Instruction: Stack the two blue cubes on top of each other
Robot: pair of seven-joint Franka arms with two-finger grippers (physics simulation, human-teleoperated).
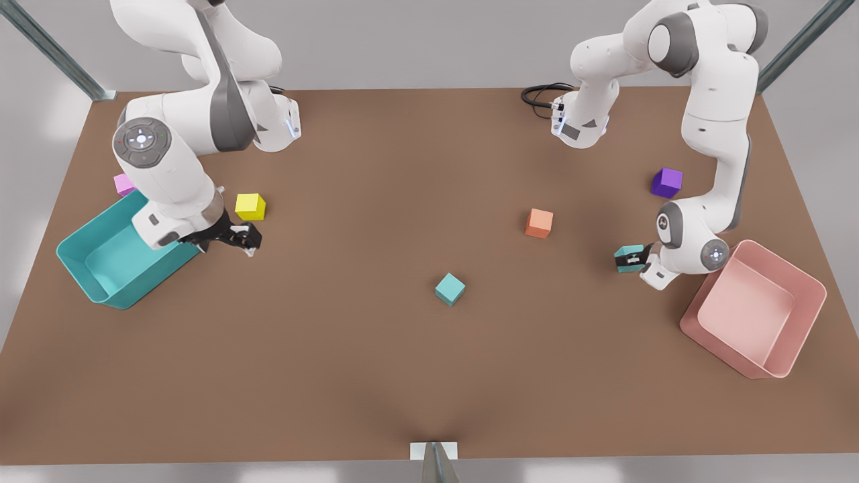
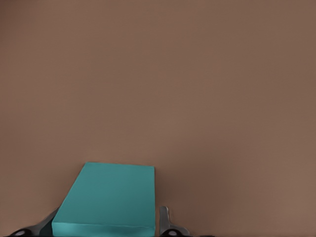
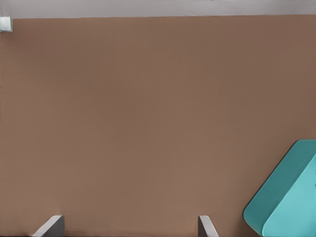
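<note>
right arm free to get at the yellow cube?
Probably yes: the right gripper, open and empty, sits just in front of the yellow cube, nothing between. The left gripper holds a teal cube.

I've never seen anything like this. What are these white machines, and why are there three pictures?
They are two white robot arms, drawn by a simulator, at a brown table. The wide picture looks down on everything; the other two come from cameras on each arm's wrist. The left hand, on the front view's right, grips one blue cube. The second blue cube lies free mid-table. The right hand is open and empty beside a teal bin. Also there: a pink bin and a yellow cube, orange cube, purple cube and pink cube.
</note>
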